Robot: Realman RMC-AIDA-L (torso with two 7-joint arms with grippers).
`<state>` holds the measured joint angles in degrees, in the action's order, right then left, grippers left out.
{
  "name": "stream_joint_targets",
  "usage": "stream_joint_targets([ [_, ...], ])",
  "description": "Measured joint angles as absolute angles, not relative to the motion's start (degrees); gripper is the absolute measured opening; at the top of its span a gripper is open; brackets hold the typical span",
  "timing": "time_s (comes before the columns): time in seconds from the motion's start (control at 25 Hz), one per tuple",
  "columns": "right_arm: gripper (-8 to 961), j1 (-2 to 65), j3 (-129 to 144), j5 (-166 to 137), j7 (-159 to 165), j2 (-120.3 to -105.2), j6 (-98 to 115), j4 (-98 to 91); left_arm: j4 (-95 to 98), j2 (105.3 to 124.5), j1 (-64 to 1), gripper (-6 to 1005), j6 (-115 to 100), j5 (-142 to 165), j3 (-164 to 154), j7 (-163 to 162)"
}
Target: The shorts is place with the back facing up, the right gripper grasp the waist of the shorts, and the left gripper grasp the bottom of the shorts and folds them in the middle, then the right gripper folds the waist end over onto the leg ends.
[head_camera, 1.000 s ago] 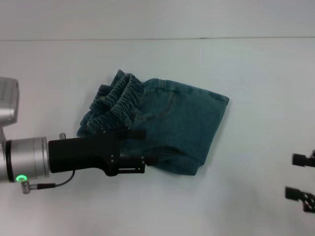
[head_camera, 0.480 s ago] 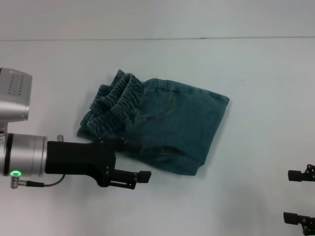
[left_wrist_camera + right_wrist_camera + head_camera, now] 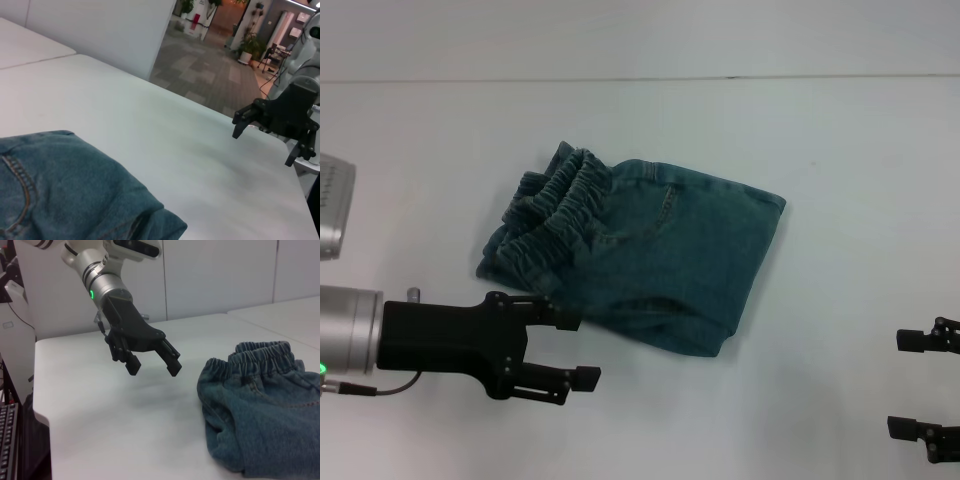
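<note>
The denim shorts (image 3: 650,245) lie folded into a compact bundle at the table's middle, with the elastic waist (image 3: 555,205) bunched at their left side. My left gripper (image 3: 575,350) hovers open just in front of the shorts' near left corner, holding nothing. The right wrist view shows this left gripper (image 3: 154,371) with its fingers spread, apart from the shorts (image 3: 265,410). My right gripper (image 3: 923,385) stands open and empty at the far right front. It appears in the distance as the right gripper (image 3: 262,147) in the left wrist view, beyond the shorts (image 3: 60,190).
The white table (image 3: 840,150) stretches around the shorts, and a seam line crosses it at the back. The right wrist view shows a keyboard (image 3: 9,440) off the table's edge.
My left gripper has drawn back from over the shorts' near edge toward the front left and now hangs clear of them. The right gripper drifted slightly toward the front.
</note>
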<state>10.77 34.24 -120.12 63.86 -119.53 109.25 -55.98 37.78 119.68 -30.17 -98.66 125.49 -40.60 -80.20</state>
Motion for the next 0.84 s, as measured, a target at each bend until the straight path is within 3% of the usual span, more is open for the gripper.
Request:
stream_joint_targets([
  [0.84, 931, 12.62, 34.25, -120.59, 64.67, -119.35, 111.03, -56.25, 38.24, 119.53, -29.88, 856, -100.08, 126.04, -39.98, -82.91],
])
